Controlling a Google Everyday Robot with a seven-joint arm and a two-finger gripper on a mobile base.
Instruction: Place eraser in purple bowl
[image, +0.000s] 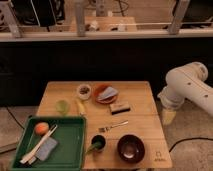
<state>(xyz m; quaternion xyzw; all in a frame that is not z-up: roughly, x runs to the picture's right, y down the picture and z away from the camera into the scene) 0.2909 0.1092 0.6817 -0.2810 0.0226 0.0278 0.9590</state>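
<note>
The eraser (120, 108), a small tan-topped block on a dark base, lies flat near the middle of the wooden table (142, 97), just in front of the orange plate. The purple bowl (131, 148) stands upright at the table's front right, and its glossy inside looks empty. My white arm (187, 90) hangs off the table's right edge. Its pale gripper (168, 117) points down beside the edge, to the right of the eraser and behind the bowl, touching neither.
An orange plate (106, 93) with a grey-blue item and a small dish (84, 91) sit at the back. A fork (112, 126) lies between eraser and bowl. A dark cup (98, 142) stands left of the bowl. A green tray (70, 150) holds an orange, sticks and a sponge.
</note>
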